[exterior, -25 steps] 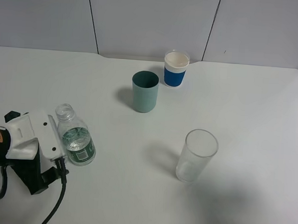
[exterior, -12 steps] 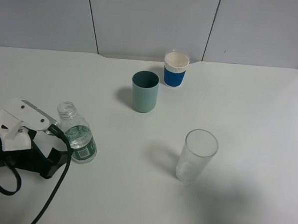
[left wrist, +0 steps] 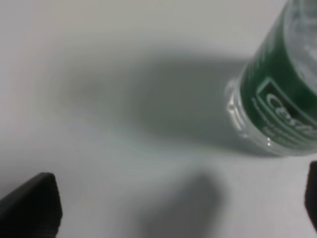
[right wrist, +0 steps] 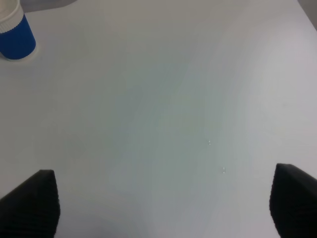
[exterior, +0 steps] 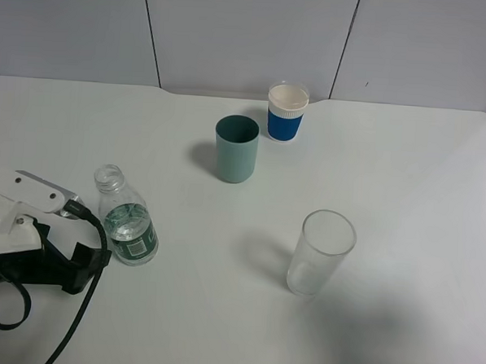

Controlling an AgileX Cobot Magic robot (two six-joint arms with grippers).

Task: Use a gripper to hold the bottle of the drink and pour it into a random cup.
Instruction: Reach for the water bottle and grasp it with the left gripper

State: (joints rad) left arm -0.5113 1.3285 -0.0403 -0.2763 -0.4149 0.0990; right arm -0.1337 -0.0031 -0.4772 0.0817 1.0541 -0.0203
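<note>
The bottle of the drink (exterior: 127, 226) stands upright and uncapped on the white table, at the left. My left gripper (exterior: 52, 214), with black jaws on a white body, lies just left of the bottle and does not touch it. In the left wrist view the gripper (left wrist: 173, 218) is open with nothing between its fingers, and the bottle's green label (left wrist: 282, 101) sits off to one side. The teal-green cup (exterior: 236, 149) stands further back near the middle. My right gripper (right wrist: 161, 208) is open over bare table and does not show in the exterior high view.
A white-and-blue cup (exterior: 287, 112) stands behind the teal cup, also seen in the right wrist view (right wrist: 15, 35). A clear glass tumbler (exterior: 321, 252) stands right of centre. A black cable (exterior: 79, 320) trails from the left gripper toward the front edge.
The left gripper has drawn back to the left, away from the bottle it stood against, and has turned. The bottle stays upright in place.
</note>
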